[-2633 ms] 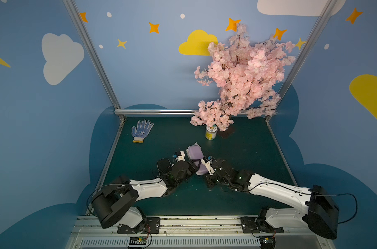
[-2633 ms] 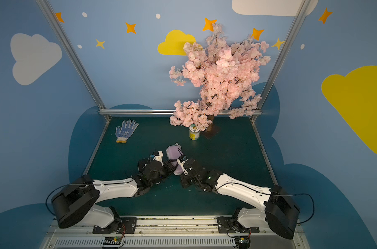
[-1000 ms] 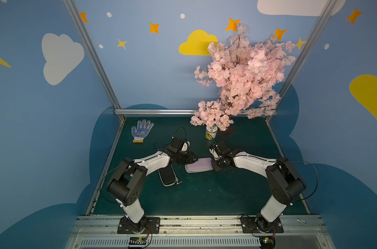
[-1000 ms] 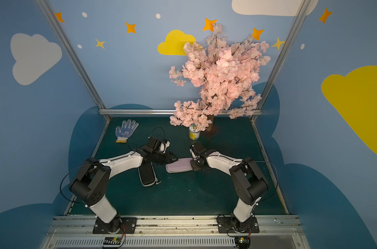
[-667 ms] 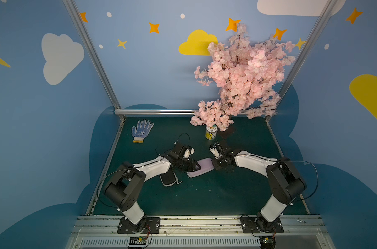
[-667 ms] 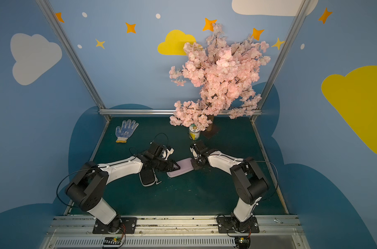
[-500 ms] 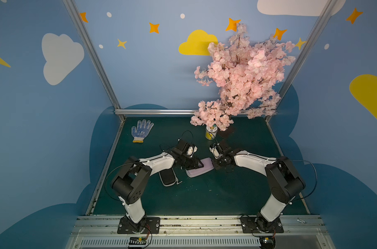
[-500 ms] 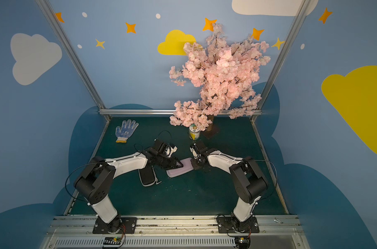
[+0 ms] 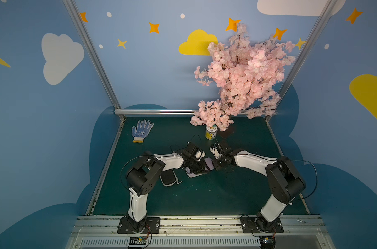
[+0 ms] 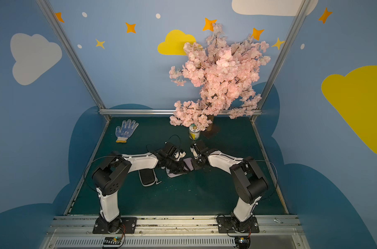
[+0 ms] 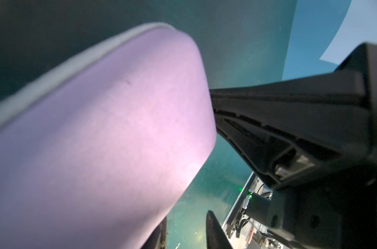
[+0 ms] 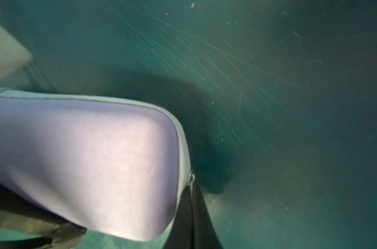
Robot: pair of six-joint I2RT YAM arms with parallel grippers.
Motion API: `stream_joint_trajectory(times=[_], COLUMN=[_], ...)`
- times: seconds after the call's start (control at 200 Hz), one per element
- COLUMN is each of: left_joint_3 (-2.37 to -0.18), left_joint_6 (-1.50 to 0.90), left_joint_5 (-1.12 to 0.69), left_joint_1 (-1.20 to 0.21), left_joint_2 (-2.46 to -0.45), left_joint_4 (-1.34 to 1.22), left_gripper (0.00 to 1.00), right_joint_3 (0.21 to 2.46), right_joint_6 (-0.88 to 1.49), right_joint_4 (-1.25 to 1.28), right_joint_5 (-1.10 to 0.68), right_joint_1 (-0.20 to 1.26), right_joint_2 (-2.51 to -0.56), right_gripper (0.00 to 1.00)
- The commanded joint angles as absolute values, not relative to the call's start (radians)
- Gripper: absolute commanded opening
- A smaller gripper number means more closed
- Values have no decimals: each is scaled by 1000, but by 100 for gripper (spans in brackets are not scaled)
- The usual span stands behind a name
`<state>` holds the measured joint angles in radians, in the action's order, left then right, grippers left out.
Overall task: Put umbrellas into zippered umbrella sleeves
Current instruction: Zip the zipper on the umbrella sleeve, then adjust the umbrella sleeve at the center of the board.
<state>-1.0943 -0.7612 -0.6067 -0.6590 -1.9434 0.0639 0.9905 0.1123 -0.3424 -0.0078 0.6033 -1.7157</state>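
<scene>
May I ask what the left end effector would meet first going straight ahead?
The left end effector would probably meet the lavender sleeve at once; the right end effector sits just beyond.

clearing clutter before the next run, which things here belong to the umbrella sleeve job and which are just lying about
Job in hand:
- lavender sleeve
- black sleeve

Just lying about:
- dotted glove
- yellow-labelled jar
- pink blossom tree
</scene>
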Motion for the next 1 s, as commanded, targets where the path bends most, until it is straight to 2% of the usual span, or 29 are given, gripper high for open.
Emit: stream_joint_trajectory(times=[0.0, 0.285, 0.455, 0.621, 0.851, 0.996], left_joint_3=[-1017, -959, -960, -959, -968, -1012], left_joint_6=[-858, -949, -954, -954, -914, -823], left_joint_5=[-435, -471, -479, -487, -548, -593], left_joint_1=[-622, -585, -584, -583, -514, -474], left_joint_2=[-2057, -2109, -2132, -2128, -1963, -1815], left_joint_4=[163, 39, 15, 0, 39, 146], left_gripper=[30, 27, 27, 27, 29, 37], right_joint_3=[946, 919, 930, 950, 941, 951], right_joint_6=[139, 162, 213, 287, 291, 233], right_joint_4=[-408, -486, -498, -434, -428, -464], right_joint_5=[-12, 0, -44, -113, -113, -72], right_joint_1=[601, 682, 780, 807, 750, 713], right_joint_2=[-1664, -1622, -1621, -1633, -1636, -1639], right_gripper=[0, 0, 0, 0, 0, 0])
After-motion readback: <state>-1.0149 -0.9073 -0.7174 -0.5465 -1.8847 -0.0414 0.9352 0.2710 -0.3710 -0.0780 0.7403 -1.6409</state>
